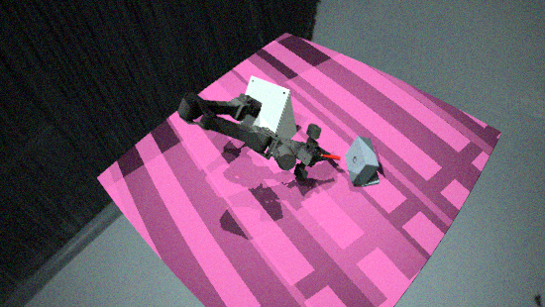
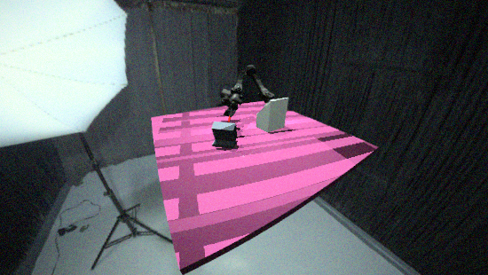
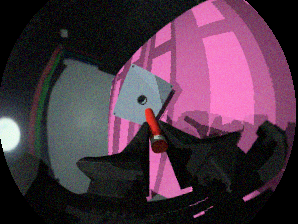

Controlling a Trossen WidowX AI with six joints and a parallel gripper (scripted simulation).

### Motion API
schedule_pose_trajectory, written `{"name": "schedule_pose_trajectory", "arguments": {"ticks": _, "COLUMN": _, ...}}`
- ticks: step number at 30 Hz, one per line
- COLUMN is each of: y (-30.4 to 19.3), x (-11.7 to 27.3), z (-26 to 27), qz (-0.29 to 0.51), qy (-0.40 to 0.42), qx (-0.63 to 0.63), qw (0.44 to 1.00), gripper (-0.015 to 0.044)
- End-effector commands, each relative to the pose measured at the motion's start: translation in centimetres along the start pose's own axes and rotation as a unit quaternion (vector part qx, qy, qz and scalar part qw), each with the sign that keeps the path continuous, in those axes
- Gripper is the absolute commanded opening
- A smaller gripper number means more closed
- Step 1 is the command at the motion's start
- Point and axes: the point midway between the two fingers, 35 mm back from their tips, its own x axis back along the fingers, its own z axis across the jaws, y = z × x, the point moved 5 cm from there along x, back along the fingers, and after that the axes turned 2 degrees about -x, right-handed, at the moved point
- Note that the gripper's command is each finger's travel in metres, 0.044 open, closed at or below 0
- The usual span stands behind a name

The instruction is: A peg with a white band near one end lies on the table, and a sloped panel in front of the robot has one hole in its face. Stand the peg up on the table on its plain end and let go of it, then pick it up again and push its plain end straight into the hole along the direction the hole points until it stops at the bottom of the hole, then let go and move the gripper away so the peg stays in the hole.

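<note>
The red peg (image 1: pixel 331 156) (image 2: pixel 229 119) (image 3: pixel 151 120) is held above the table. My gripper (image 1: pixel 322 155) (image 2: pixel 228 114) (image 3: pixel 152 124) is shut on it. In the wrist view its white band is at the end nearer the camera, and the plain end points away towards the sloped panel. The blue-grey sloped panel (image 1: pixel 360 150) (image 2: pixel 224 129) (image 3: pixel 131 86) stands in front of the gripper, its face towards the arm. Its one dark hole (image 1: pixel 355 159) (image 3: pixel 142 100) shows just above and left of the peg's plain end in the wrist view. In the top view a short gap separates peg and panel.
A larger pale block (image 1: pixel 270 101) (image 2: pixel 279 115) with a slanted white face stands beside the arm, close to its links. The pink striped table (image 1: pixel 337 223) (image 2: pixel 248 177) (image 3: pixel 225 65) lies under everything. A lamp stand (image 2: pixel 106 191) is on the floor beyond the table edge.
</note>
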Motion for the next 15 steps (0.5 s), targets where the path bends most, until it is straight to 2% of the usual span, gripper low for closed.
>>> {"name": "schedule_pose_trajectory", "arguments": {"ticks": 1, "y": -0.1, "x": -0.6, "z": 0.1, "qz": 0.0, "qy": 0.007, "qx": -0.002, "qw": 1.0, "gripper": 0.0}}
{"name": "schedule_pose_trajectory", "arguments": {"ticks": 15, "y": 0.1, "x": -2.0, "z": 0.2, "qz": -0.015, "qy": 0.019, "qx": -0.005, "qw": 1.0, "gripper": 0.0}}
